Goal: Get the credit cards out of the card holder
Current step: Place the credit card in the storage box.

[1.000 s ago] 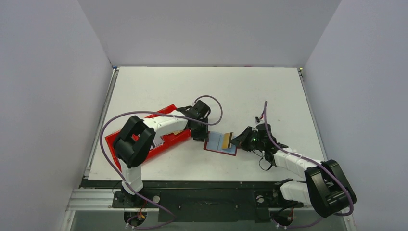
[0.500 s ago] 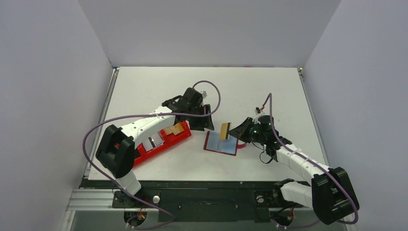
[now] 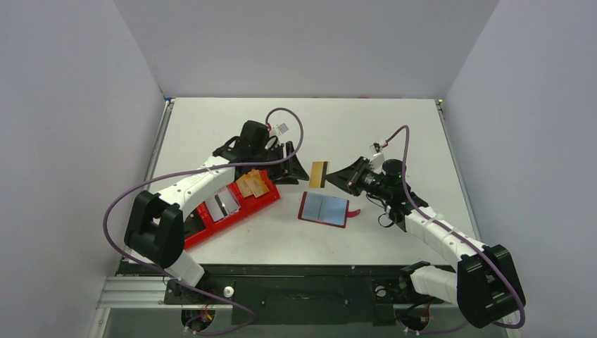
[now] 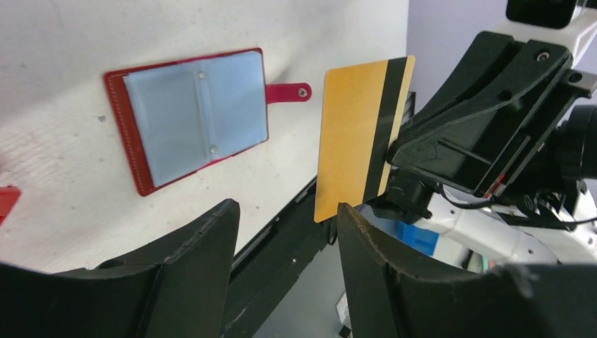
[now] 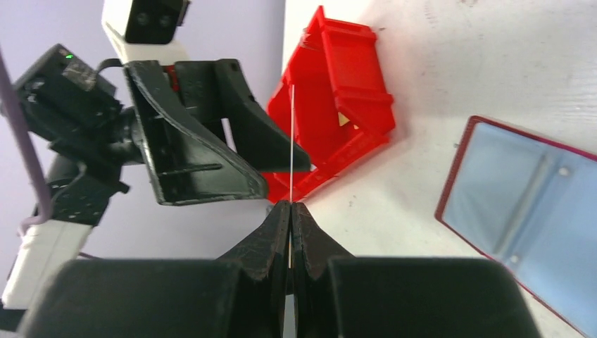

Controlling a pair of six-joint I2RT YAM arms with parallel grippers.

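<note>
The card holder (image 3: 323,209) lies open flat on the table, grey-blue pockets up, strap tab to the right. It also shows in the left wrist view (image 4: 190,116) and the right wrist view (image 5: 535,211). My right gripper (image 3: 333,177) is shut on one credit card (image 3: 319,174), gold with a dark stripe, held upright in the air above the holder. In the right wrist view the card (image 5: 291,134) shows edge-on above my shut right gripper (image 5: 290,205). My left gripper (image 3: 301,169) is open and empty, its jaws facing the card (image 4: 355,134) from close by. More gold-tan cards (image 3: 253,184) lie in the red tray.
The bright-red plastic tray (image 3: 211,218) sits left of the holder under my left arm, and shows in the right wrist view (image 5: 345,113). White walls enclose the table on three sides. A purple cable loops from each arm.
My right gripper pulled the card out of the holder and lifted it up and left. My left gripper left the holder's left edge, rose and turned its open jaws toward the card.
</note>
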